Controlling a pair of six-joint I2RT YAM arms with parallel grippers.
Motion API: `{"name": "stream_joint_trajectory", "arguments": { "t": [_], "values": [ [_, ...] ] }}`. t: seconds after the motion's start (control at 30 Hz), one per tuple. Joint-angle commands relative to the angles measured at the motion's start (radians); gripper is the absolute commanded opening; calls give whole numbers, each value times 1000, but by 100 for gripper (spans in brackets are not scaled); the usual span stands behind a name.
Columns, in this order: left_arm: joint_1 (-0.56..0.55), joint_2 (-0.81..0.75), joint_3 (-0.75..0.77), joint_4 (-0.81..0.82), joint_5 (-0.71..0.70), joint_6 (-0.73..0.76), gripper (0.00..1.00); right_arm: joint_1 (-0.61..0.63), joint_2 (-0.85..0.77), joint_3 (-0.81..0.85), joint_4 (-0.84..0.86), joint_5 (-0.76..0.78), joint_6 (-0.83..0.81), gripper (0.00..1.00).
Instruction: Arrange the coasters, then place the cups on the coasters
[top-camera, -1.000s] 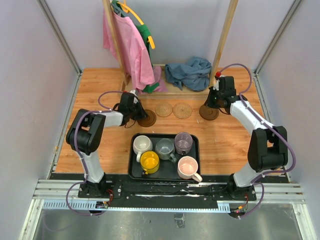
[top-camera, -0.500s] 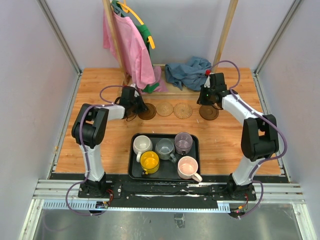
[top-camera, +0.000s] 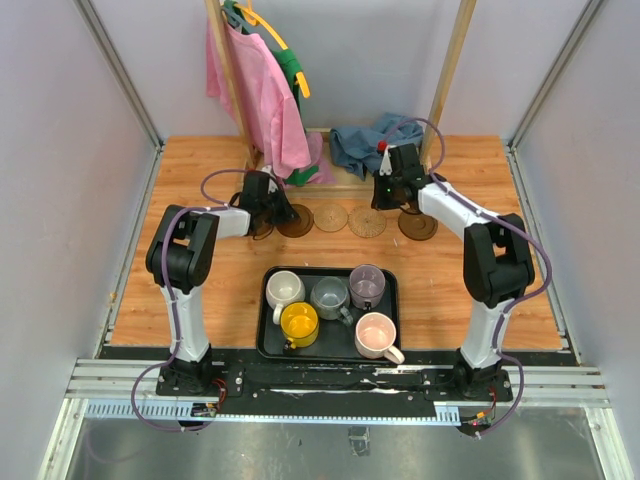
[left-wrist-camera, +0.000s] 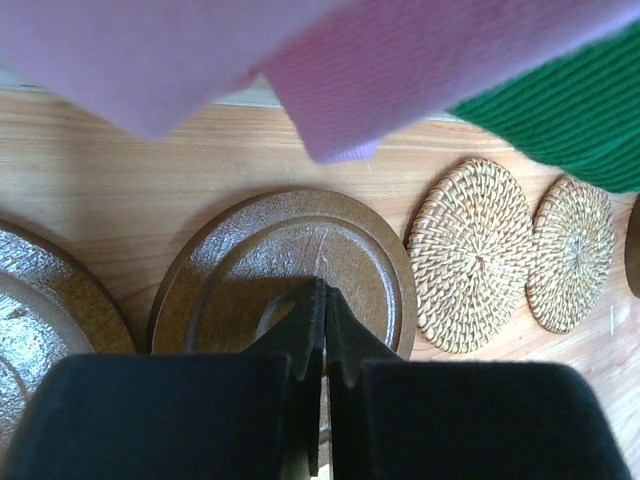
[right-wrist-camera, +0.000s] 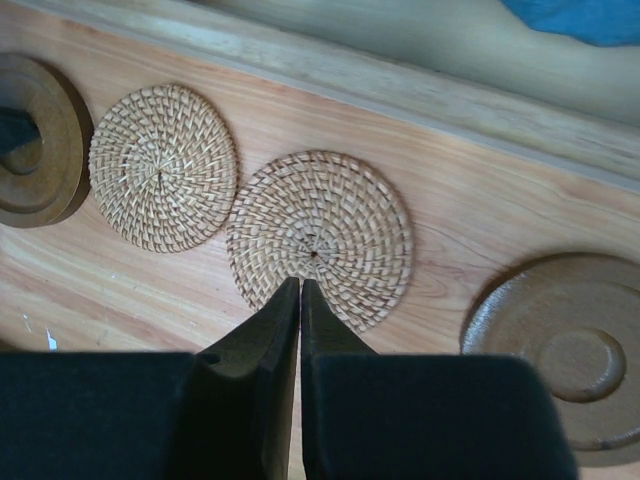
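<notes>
Five coasters lie in a row at the back: a dark brown one (left-wrist-camera: 40, 300), a second dark one (top-camera: 295, 222), two woven ones (top-camera: 329, 217) (top-camera: 366, 221), and a third dark one (top-camera: 417, 225). My left gripper (top-camera: 280, 214) is shut, its tips (left-wrist-camera: 323, 290) over the middle of the second dark coaster (left-wrist-camera: 290, 240). My right gripper (top-camera: 384, 203) is shut and holds nothing, its tips (right-wrist-camera: 300, 285) at the near edge of the right woven coaster (right-wrist-camera: 320, 230). The white (top-camera: 284, 289), grey (top-camera: 329, 296), purple (top-camera: 367, 285), yellow (top-camera: 299, 323) and pink (top-camera: 376, 334) cups stand in the black tray (top-camera: 268, 345).
A wooden rack holds a pink garment (top-camera: 255, 90) and a green one (top-camera: 290, 70) just behind the left coasters; the pink cloth (left-wrist-camera: 150, 60) hangs close over my left gripper. A blue cloth (top-camera: 378, 145) lies at the back on the rack's base rail (right-wrist-camera: 400, 75).
The right arm has swung left from the right dark coaster to the right woven one. The left gripper moved back, and the second dark coaster now sits farther back, in line with the others.
</notes>
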Motion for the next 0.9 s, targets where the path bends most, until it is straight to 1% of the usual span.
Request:
{"name": "stream_joint_trajectory", "arguments": {
  "t": [0.0,0.13,0.4,0.87],
  "values": [
    [2,29,-46,-29,29,-2,1,37,40,53,-14,19,-40,5],
    [-7,25,-69,-11,46,-6,0,59,77,91,-16,16,-42,5],
    [-39,33,-69,-7,55,-5,1,96,144,143,-15,-16,-45,6],
    [-44,39,-63,1,54,-19,1,161,225,207,-25,-48,-56,6]
  ]
}}
